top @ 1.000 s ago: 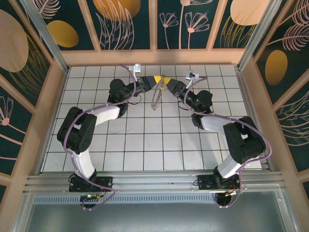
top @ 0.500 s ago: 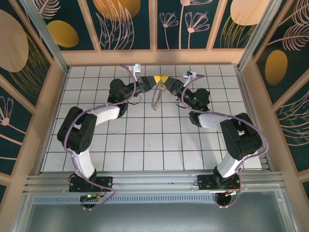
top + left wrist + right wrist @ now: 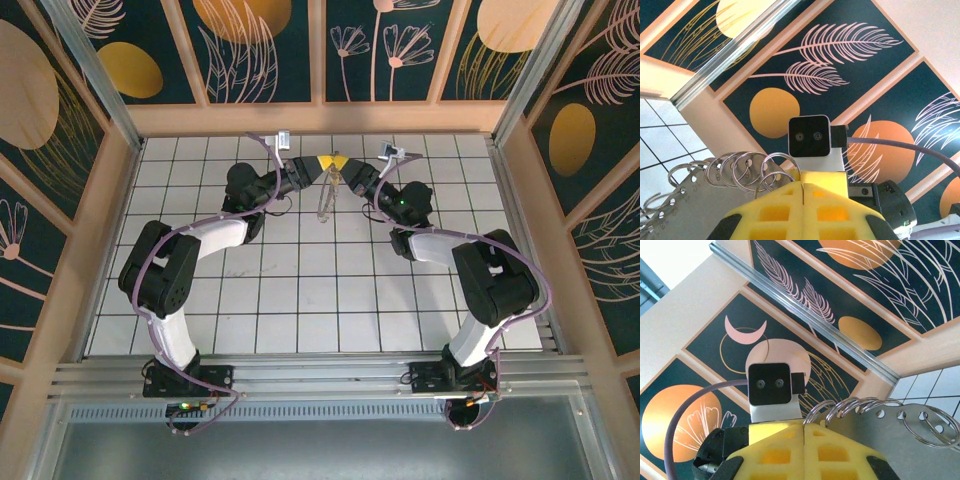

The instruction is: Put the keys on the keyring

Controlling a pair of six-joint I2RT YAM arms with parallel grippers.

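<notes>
Both yellow-padded grippers meet tip to tip above the far middle of the table, my left gripper (image 3: 322,165) and my right gripper (image 3: 342,164). Below them hangs the keyring (image 3: 324,200), a flat grey perforated plate carrying several silvery rings. In the left wrist view the rings (image 3: 747,170) sit left of my shut left gripper (image 3: 802,186), on the plate (image 3: 695,212). In the right wrist view the rings (image 3: 860,407) arch over the plate (image 3: 912,450), just right of my shut right gripper (image 3: 804,429). On each side a ring runs in at the pad seam. The keys are out of view.
White tiled table (image 3: 300,290) inside wooden walls with dark floral panels (image 3: 260,50). Metal rails run along the near edge (image 3: 320,385). Each wrist camera faces the other: the right one (image 3: 810,136), the left one (image 3: 770,383).
My right gripper has moved left up to the left gripper's tips and shut beside the rings. The left gripper stays shut and still, the plate still hanging from it.
</notes>
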